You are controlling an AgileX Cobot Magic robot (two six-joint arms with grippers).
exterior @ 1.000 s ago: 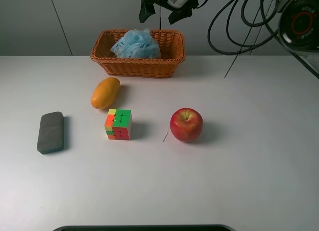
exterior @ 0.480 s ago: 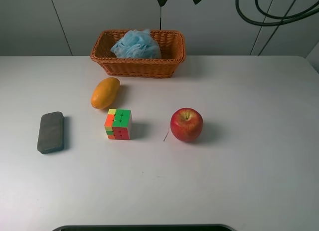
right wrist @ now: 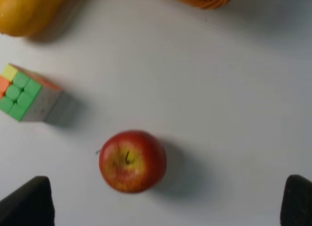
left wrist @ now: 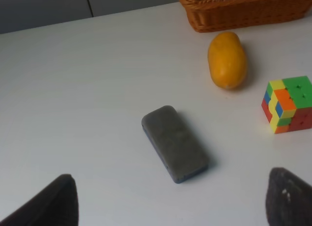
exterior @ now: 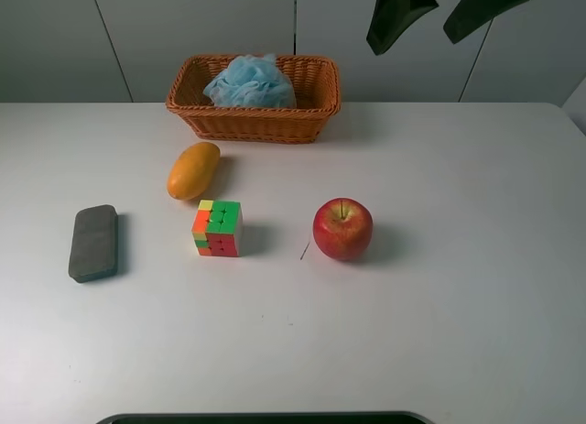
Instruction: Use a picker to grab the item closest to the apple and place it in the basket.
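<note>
Since the cube (exterior: 218, 228) sits nearest the apple (exterior: 342, 229), it's the target: light, rigid, slick plastic, best pinched on opposite flat faces. Mango (exterior: 193, 170) lies behind it on the tabletop (exterior: 458, 305), basket (exterior: 254, 120) beyond. Right claw (exterior: 449, 14) hangs high, spread apart; left claw (left wrist: 170, 201) also spread.

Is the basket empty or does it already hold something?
Not empty. The basket already holds a light blue bath sponge; the cube, nearest the apple, sits on the table.

Cube (exterior: 218, 228) sits at the apple's (exterior: 342, 229) 9 o'clock, nothing between them. Mango (exterior: 193, 170) at the cube's 11, basket (exterior: 316, 104) further up.
</note>
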